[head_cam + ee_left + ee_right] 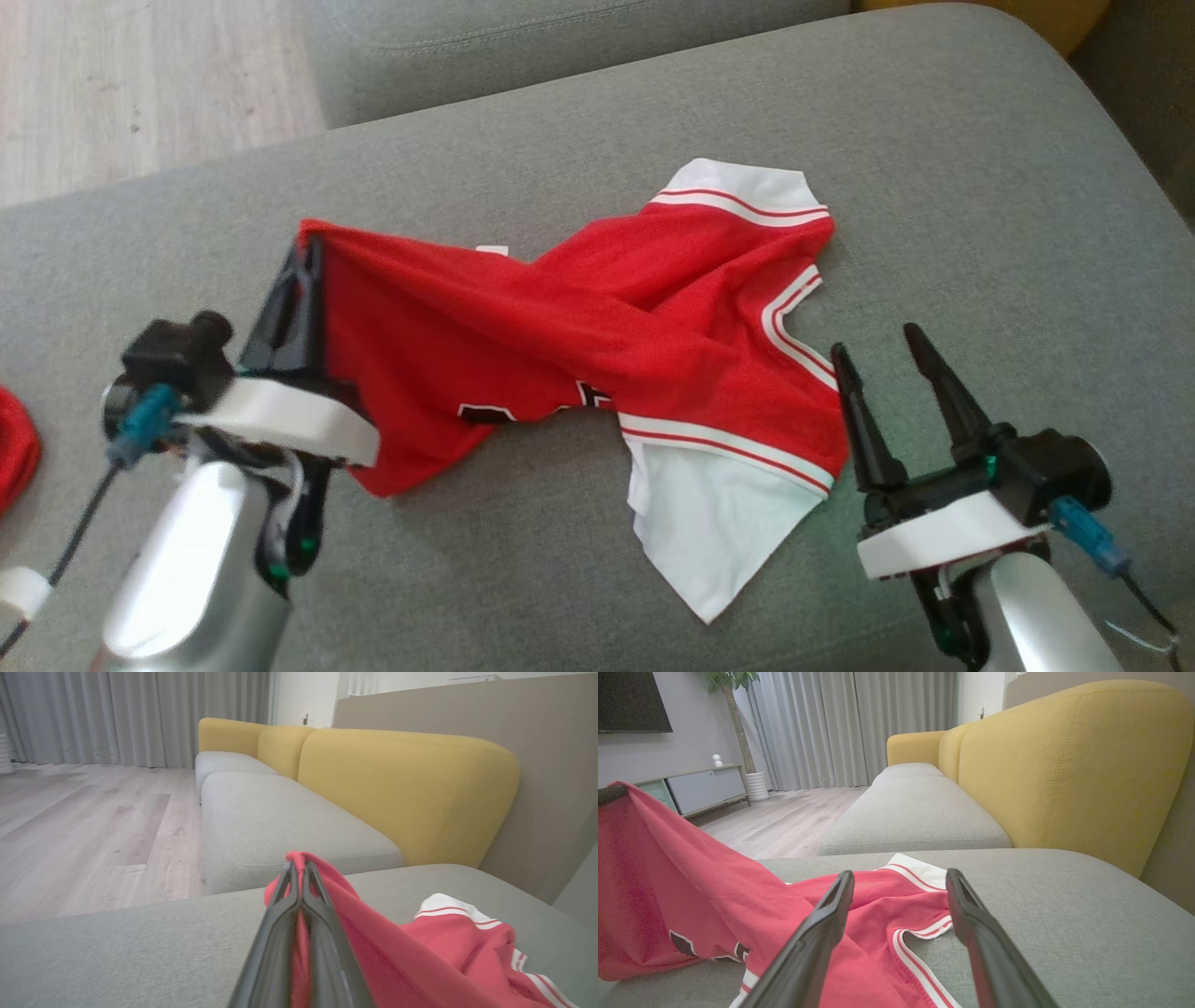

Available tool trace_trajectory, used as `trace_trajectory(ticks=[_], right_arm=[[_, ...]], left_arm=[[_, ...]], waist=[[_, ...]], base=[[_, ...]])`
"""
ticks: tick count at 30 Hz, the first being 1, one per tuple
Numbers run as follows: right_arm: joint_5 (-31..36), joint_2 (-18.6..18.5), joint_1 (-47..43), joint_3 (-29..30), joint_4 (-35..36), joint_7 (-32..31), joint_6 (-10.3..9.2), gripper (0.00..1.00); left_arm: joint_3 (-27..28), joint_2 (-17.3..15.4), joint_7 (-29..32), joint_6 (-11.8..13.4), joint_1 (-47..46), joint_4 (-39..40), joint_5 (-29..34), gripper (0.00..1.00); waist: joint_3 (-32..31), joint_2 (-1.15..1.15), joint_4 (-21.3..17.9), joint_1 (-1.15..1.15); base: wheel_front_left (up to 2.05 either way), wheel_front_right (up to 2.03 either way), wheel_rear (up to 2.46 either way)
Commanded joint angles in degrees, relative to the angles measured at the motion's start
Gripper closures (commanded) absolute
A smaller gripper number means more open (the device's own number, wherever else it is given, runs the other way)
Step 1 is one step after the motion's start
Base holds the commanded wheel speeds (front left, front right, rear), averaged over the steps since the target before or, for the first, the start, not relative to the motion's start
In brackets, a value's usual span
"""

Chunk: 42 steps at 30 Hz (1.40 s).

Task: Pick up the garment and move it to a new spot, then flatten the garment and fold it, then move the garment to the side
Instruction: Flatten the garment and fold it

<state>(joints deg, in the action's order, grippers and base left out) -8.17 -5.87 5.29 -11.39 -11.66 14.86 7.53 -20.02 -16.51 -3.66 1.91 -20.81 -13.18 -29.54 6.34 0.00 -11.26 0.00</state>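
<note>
The garment (597, 327), a red mesh jersey with white sleeves and striped trim, lies twisted on the grey sofa seat (980, 187). My left gripper (303, 257) is shut on the garment's left corner and holds it lifted off the cushion; in the left wrist view the dark fingers (299, 905) pinch red cloth (373, 952). My right gripper (878, 350) stands open just right of the garment's collar and lower white sleeve, with nothing between its fingers. In the right wrist view the garment (714, 905) rises at the left and the collar trim (915, 942) lies between the open fingers.
A small plain red cloth lump (14, 457) sits at the far left edge of the seat. A second grey seat cushion (280, 821) lies beyond, with yellow backrests (1064, 765) along the right. Wooden floor (140, 75) lies past the seat's left edge.
</note>
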Motion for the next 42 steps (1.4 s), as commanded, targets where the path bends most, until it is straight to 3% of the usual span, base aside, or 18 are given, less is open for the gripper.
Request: trace_trajectory(ticks=[1, 13, 24, 25, 26, 27, 28, 33, 42], right_arm=[[-0.1, -0.2, 1.0, -0.5, 1.9, 0.1, -0.04, 0.00], [0.3, 0.0, -0.3, 0.3, 2.2, 0.1, -0.04, 0.00], [0.3, -0.8, 0.0, -0.5, 2.0, 0.1, -0.04, 0.00], [0.3, -0.8, 0.0, -0.5, 1.9, 0.1, -0.04, 0.00], [0.3, -0.9, -0.1, -0.6, 1.9, 0.1, -0.04, 0.00], [0.3, -0.9, -0.1, -0.6, 1.8, 0.1, -0.04, 0.00], [0.3, -1.0, -0.1, -0.7, 1.8, 0.1, -0.04, 0.00], [0.3, -1.0, -0.4, -0.8, 1.6, 0.1, -0.04, 0.00], [0.5, -1.0, -1.2, -1.1, 1.6, 0.1, -0.04, 0.00]], left_arm=[[1.0, -1.9, -1.0, -0.5, -1.1, 3.3, 0.8, 1.00], [-10.5, -1.4, -2.3, -0.7, 17.0, 11.9, 5.7, 1.00], [-19.9, 3.5, -4.2, -4.0, 19.2, -1.6, 8.4, 1.00], [-20.2, 4.0, -4.5, -4.3, 19.1, -2.9, 8.2, 0.87], [-20.6, 4.3, -4.9, -4.5, 19.0, -4.2, 8.2, 0.65], [-20.9, 4.6, -5.0, -4.9, 18.9, -5.4, 8.1, 0.08], [-21.1, 5.0, -5.2, -5.3, 19.0, -6.3, 7.5, 0.00], [-18.8, 5.9, -6.1, -6.8, 20.3, -6.1, 1.9, 0.00], [-15.1, 2.7, -2.9, -5.5, 23.1, 2.3, -2.9, 0.00]], waist=[[0.0, 0.00, 0.4, 0.00], [-0.2, 0.00, 3.9, 0.00], [-0.3, 0.00, 6.5, 0.00], [-0.4, 0.00, 6.6, 0.00], [-0.4, 0.00, 6.6, 0.00], [-0.5, 0.00, 6.6, 0.00], [-0.6, 0.00, 6.6, 0.00], [-1.4, 0.00, 6.3, 0.00], [-2.6, 0.00, 5.9, 0.00]], base=[[0.00, 0.00, 0.00], [0.00, 0.00, 0.00], [0.00, 0.00, 0.00], [0.00, 0.00, 0.00], [0.00, 0.00, 0.00], [0.00, 0.00, 0.00], [0.00, 0.00, 0.00], [0.00, 0.00, 0.00], [0.00, 0.00, 0.00]])
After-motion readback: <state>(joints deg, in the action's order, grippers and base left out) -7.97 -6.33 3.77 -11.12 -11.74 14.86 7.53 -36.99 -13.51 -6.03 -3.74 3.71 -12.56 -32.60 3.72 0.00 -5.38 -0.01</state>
